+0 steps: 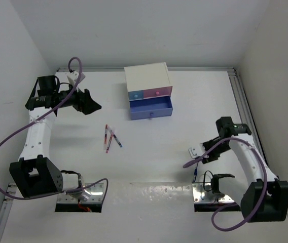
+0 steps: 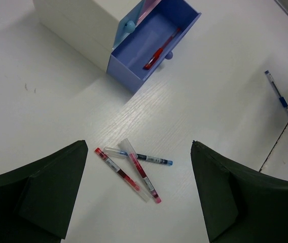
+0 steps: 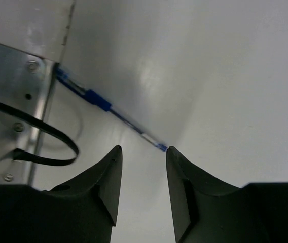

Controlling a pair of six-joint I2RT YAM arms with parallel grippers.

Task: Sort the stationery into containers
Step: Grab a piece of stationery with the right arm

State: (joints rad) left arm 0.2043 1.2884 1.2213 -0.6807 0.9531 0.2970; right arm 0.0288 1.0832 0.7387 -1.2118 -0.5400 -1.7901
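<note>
Pens are spread over the table (image 1: 200, 101): three pens (image 2: 132, 172), two red and one blue, lie crossed in a small heap at about eight o'clock from the open periwinkle drawer (image 1: 151, 109) when seen from above. My left gripper (image 2: 140, 144) hangs over them with its fingers spread very wide and nothing between them. That drawer, pulled out of the white cabinet (image 1: 148, 81) at the table's twelve o'clock, holds one red pen (image 2: 162, 48) lying slantwise on its floor. A lone blue pen (image 3: 108, 109) lies at five o'clock from the drawer, beside my right arm's metal base plate (image 3: 12, 86). My right gripper (image 3: 143, 149) is low over the table, jaws partly apart and holding nothing; the pen's tip lies just ahead of the gap, its barrel running off toward ten o'clock.
</note>
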